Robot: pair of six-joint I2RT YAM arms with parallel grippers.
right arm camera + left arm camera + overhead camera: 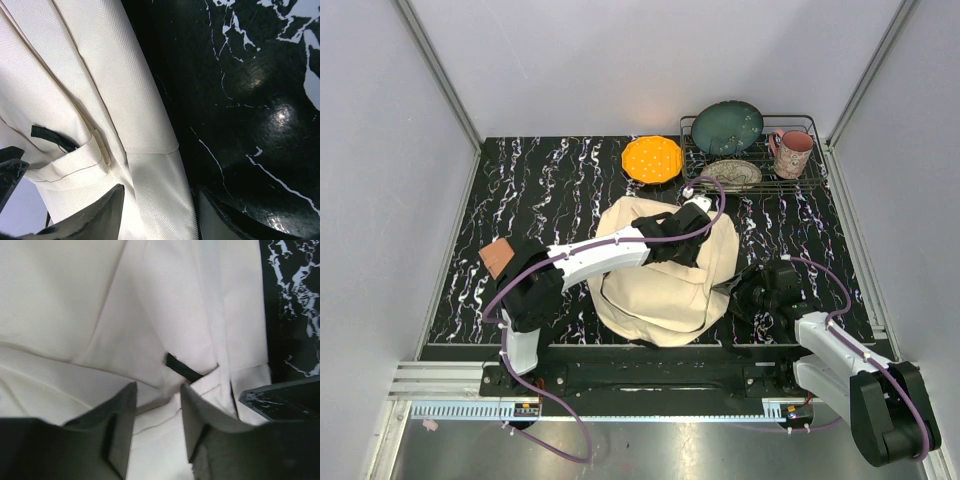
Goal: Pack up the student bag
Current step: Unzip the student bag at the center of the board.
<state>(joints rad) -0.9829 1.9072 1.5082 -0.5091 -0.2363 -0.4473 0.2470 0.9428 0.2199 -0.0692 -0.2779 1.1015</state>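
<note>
The student bag (660, 295), a cream fabric backpack, lies slumped in the middle of the dark marbled table (540, 190). My left arm reaches across it, and the left gripper (692, 246) rests on the bag's upper right part. In the left wrist view that gripper (158, 390) is open, its jaws straddling a fold of bag fabric (75, 300) just below a black strap tab (181, 368). My right gripper (742, 292) sits at the bag's right edge. It (160, 192) is open, with a cream band of the bag (150, 180) between its fingers. The same tab (50, 136) shows there.
A brown book-like object (498, 256) lies at the table's left edge beside my left arm. At the back are an orange plate (652, 158) and a wire rack (810, 125) holding a green plate (728, 126), a speckled dish (732, 173) and a pink mug (791, 152).
</note>
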